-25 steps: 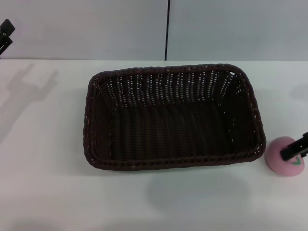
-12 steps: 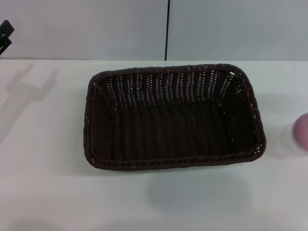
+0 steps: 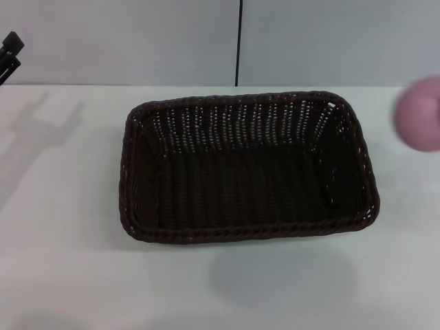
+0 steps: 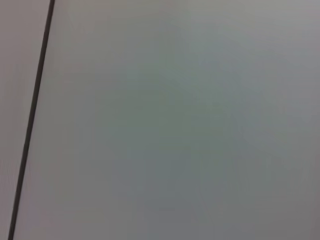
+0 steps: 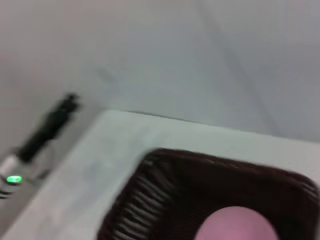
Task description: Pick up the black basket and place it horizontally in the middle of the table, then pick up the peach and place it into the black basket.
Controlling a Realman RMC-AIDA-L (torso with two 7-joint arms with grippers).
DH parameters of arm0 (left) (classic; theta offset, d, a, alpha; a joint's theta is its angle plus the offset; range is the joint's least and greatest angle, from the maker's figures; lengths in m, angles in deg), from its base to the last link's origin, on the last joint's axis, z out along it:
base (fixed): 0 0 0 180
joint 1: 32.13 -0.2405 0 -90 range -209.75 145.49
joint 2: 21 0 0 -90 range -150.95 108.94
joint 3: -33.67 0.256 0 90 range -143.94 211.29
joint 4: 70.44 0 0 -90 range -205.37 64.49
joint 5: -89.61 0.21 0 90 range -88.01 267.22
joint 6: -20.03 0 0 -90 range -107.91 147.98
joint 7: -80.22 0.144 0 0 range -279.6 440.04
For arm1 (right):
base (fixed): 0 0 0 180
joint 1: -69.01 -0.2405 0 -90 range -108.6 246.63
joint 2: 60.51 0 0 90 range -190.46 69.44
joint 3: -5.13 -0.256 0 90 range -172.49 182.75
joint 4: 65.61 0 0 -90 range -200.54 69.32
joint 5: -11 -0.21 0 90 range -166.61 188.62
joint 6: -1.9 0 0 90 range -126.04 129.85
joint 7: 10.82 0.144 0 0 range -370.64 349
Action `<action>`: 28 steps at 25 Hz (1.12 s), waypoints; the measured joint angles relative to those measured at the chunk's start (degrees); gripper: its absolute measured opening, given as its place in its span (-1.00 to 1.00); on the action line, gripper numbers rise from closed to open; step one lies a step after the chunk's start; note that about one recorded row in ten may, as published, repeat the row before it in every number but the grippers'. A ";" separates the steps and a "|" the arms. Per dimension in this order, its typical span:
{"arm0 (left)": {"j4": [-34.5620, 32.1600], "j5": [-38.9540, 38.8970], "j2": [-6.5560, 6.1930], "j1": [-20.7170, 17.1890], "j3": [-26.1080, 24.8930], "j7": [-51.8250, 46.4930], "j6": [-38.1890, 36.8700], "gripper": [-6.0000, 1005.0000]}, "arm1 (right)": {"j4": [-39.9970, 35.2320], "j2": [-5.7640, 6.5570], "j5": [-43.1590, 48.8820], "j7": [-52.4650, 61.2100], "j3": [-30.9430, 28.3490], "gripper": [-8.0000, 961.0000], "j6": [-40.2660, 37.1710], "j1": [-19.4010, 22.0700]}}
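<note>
The black basket [image 3: 247, 168] lies lengthwise across the middle of the white table [image 3: 62, 227], open side up and empty. The peach [image 3: 419, 113] is a blurred pink ball in the air at the right edge, above the table and level with the basket's far right corner. In the right wrist view the peach [image 5: 235, 225] sits close to the camera, with the basket [image 5: 165, 195] just beyond it. My right gripper carries the peach, though its fingers do not show. My left gripper [image 3: 8, 51] is raised at the far left, away from the basket.
A grey wall with a dark vertical seam [image 3: 238, 41] stands behind the table. The left arm [image 5: 47, 127] shows beyond the basket in the right wrist view, with a green light [image 5: 14, 179] on it. The left wrist view shows only the wall.
The peach has left the table at the basket's front right and risen up and back along the right edge. The right gripper's fingers have gone out of the head view. The basket has not moved.
</note>
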 joint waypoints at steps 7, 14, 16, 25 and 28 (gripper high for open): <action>0.51 -0.08 0.16 -0.04 -0.05 -0.02 -0.70 0.57 | 20.32 0.07 1.53 -8.25 6.01 -0.72 12.55 -6.88; 1.20 -0.34 0.17 -0.58 -0.08 -0.16 -1.53 0.57 | 31.68 1.09 1.00 -14.13 6.21 -0.50 14.49 -10.87; 1.68 -0.58 0.13 -0.46 -0.10 -0.12 -1.62 0.57 | 31.58 0.89 1.03 -14.74 6.22 -0.36 14.54 -10.87; 1.90 -0.88 0.03 -0.31 -0.58 -0.04 -2.15 0.57 | 31.26 0.37 -4.08 -21.53 -0.01 0.36 15.35 -6.69; 2.26 -0.96 -0.02 -0.82 -1.05 0.48 -3.47 0.57 | 31.49 -1.05 -10.59 -28.87 -2.70 0.47 18.07 -1.78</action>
